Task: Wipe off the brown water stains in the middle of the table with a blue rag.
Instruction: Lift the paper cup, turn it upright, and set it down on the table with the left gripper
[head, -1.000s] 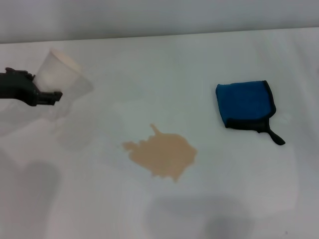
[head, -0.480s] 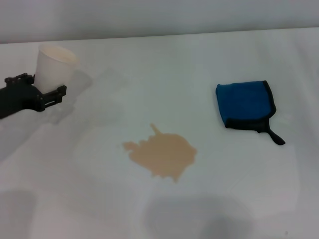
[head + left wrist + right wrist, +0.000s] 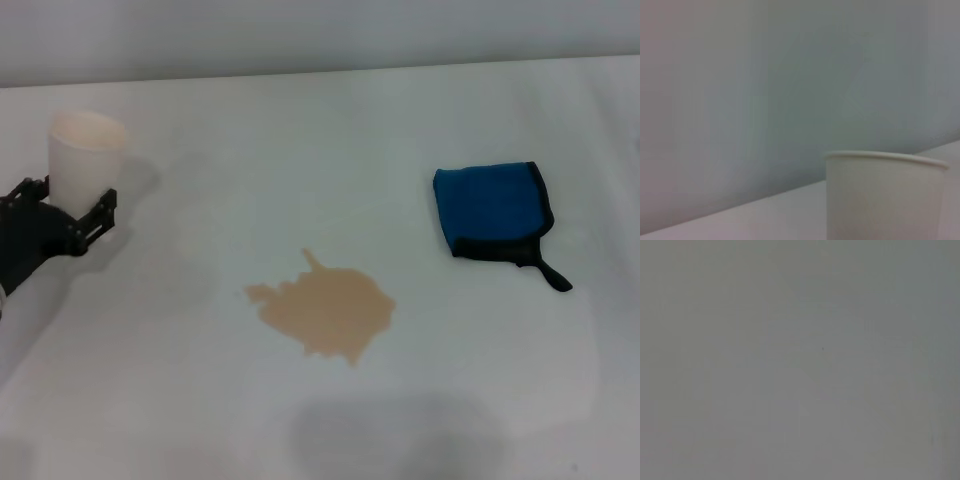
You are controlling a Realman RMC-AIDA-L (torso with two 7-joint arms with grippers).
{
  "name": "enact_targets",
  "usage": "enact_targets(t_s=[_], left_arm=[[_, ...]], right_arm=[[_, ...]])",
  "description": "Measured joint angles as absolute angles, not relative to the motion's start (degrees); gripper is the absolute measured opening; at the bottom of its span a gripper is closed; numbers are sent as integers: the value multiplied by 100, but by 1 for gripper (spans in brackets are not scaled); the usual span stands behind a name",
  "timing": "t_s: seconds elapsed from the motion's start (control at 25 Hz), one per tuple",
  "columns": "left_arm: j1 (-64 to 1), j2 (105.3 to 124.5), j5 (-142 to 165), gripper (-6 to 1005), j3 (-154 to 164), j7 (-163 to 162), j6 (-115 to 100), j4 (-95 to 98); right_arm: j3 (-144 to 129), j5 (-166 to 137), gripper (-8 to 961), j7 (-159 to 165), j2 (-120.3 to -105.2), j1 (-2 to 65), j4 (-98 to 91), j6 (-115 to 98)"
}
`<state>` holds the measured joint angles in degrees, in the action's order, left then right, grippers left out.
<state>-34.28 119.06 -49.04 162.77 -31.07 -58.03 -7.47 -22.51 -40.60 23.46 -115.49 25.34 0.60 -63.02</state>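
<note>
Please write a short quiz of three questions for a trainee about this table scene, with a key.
1. True or false: the blue rag lies on top of the brown water stains.
2. What is in the left gripper? A) the rag B) a white cup C) nothing
3. Fill in: the cup stands ____ (upright or tipped).

Key:
1. False. The rag lies apart from the stains, on bare table toward the robot's right.
2. B. The gripper holds the cup at the table's far left.
3. Upright.

The right gripper is not in view.
</note>
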Motion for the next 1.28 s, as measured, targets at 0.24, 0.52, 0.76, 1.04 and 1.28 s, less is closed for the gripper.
enact_targets(t_s=[0.24,0.52,0.76,1.04,1.28], left_arm=[[-3094,11918,-5967,726,16277,-1472,-5519,-27],[-3029,11928,-6166,726,16270,-1202,-5312,173],[-2986,11939,-6178,725,16268,-1193,-5298,281],[-2949,11943,-6164,726,16282,-1226,-5297,386],[-2813,11947,-6156,725,16278,-1262,-5251,660]], right_arm=[[-2237,-4060,865,2344,-11549,2533,55,-6280],[-2237,-4060,864,2346,-11549,2531,52,-6243],[-2233,-4061,863,2347,-11549,2531,52,-6219],[-2233,-4061,862,2346,-11556,2528,71,-6219],[-2257,-4065,860,2346,-11558,2532,66,-6220]])
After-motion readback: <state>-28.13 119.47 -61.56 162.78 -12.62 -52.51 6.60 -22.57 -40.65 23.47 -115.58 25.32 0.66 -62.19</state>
